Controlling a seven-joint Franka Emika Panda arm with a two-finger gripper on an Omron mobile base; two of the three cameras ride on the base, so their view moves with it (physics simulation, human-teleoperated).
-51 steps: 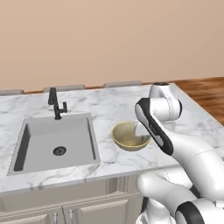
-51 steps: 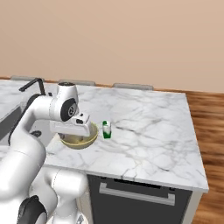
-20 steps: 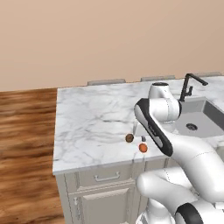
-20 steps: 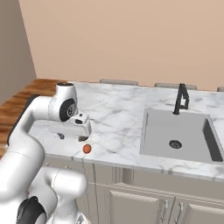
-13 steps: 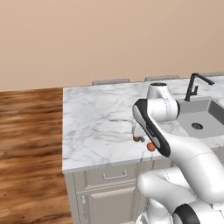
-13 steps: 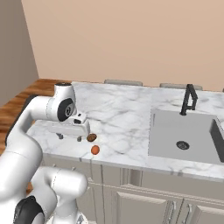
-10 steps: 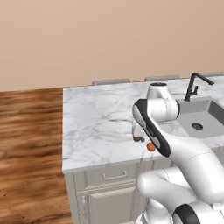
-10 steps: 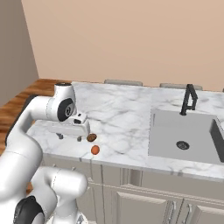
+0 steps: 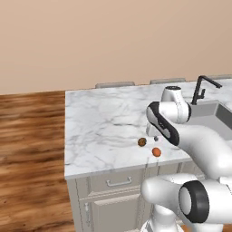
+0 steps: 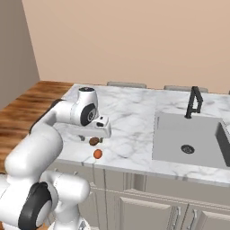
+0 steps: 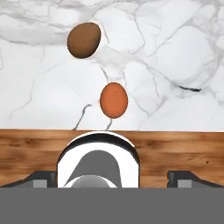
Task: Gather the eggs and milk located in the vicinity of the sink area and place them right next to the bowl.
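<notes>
Setting: a home kitchen, rendered. Evidence: white marble tabletop (image 9: 104,122) with grey veining on an island of pale grey cabinets (image 10: 148,206) with panelled doors, a drawer with a bar handle (image 9: 118,182). Recessed grey sink (image 10: 188,137) with round drain (image 10: 187,148) and black angular faucet (image 10: 194,102) set into the tabletop. Two eggs, brown egg (image 11: 84,40) and orange egg (image 11: 113,100), lie near the front edge. Wood plank floor (image 9: 27,149); plain beige wall (image 10: 134,40) behind. Chair backs (image 9: 115,84) show along the far side.
</notes>
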